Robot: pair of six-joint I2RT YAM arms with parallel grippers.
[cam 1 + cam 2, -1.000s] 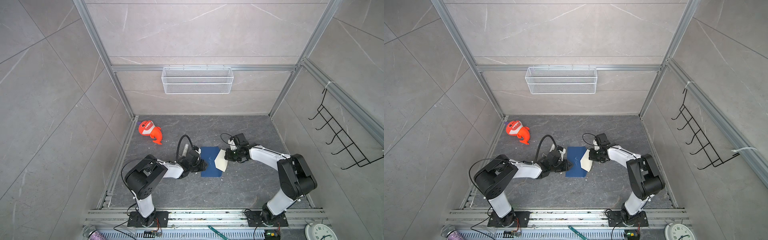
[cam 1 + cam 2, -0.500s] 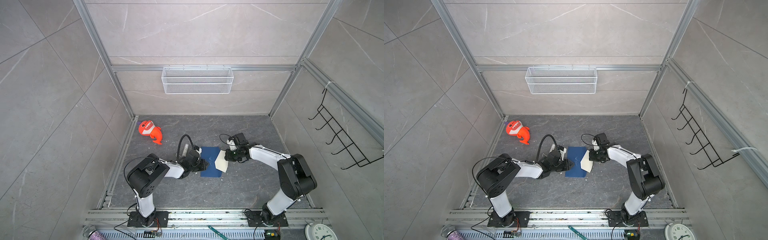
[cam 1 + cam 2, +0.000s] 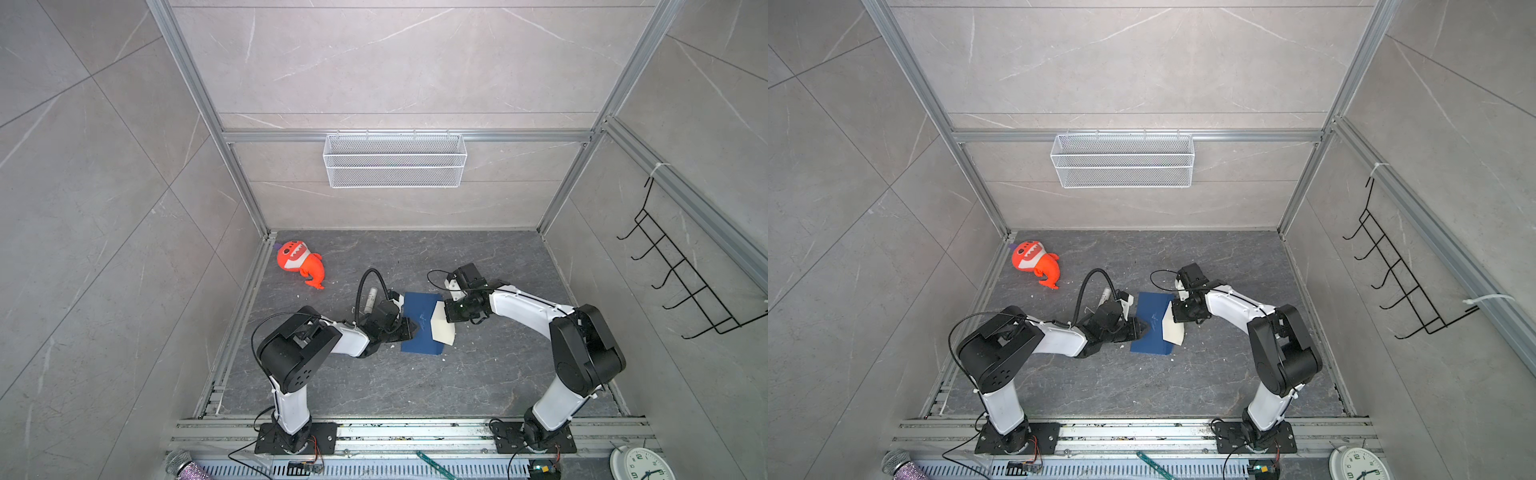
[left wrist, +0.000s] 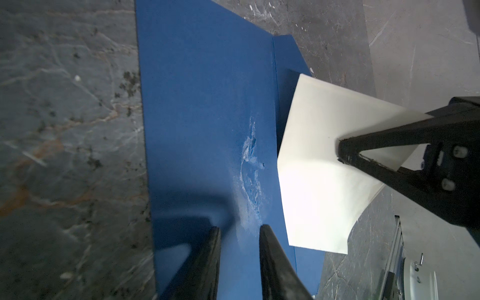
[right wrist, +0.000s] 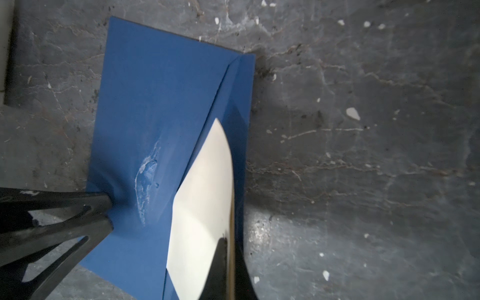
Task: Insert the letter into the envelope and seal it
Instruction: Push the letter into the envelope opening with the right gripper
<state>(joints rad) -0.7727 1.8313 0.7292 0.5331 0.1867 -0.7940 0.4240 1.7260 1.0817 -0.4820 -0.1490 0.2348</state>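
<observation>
Envelope (image 3: 420,322): dark blue, lying flat on the grey desk (image 3: 374,382) between the two arms, flap folded out toward the right arm. A scuffed pale mark (image 4: 250,168) shows on its face.

Letter (image 3: 443,331): cream sheet, bowed, raised over the flap side of the envelope, its lower edge at the pocket mouth. Whether it has entered cannot be told.

Right pincer (image 5: 226,242): closed on the letter's edge, sheet clamped between the jaws.

Left pincer (image 4: 240,229): jaws a little apart, nothing between them, tips down on the envelope near the edge opposite the flap.

Glue stick (image 3: 370,300): white, lying behind the left arm.

Plush shark (image 3: 297,262): orange, far left corner of the desk.
</observation>
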